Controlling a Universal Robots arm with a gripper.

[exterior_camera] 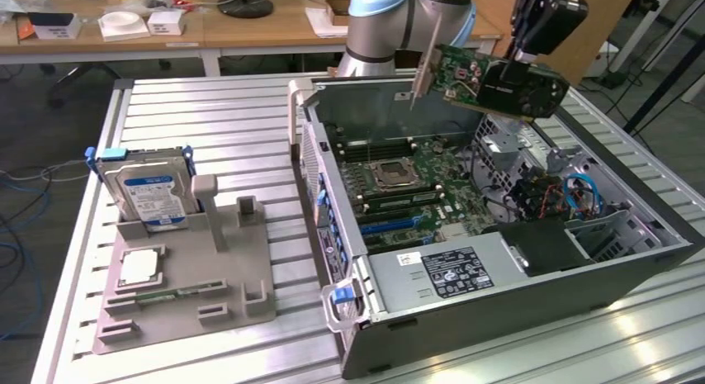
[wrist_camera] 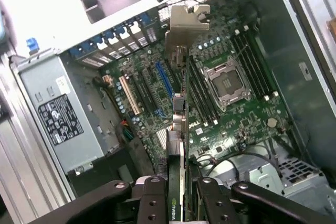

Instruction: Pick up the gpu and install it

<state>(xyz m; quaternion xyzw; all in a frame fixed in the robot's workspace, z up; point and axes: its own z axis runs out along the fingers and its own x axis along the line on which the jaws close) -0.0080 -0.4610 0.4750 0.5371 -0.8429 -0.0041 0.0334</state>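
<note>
The tool is gripping the gpu edge-down over the open case, the blue slots lying well below.

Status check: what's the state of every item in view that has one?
gpu: in the air over the open case, not in a slot.
gripper: shut on the gpu.
computer case: lying on its side, side panel off.
hard drive: upright in the grey holder.
CPU chip: flat on the grey holder.
</note>
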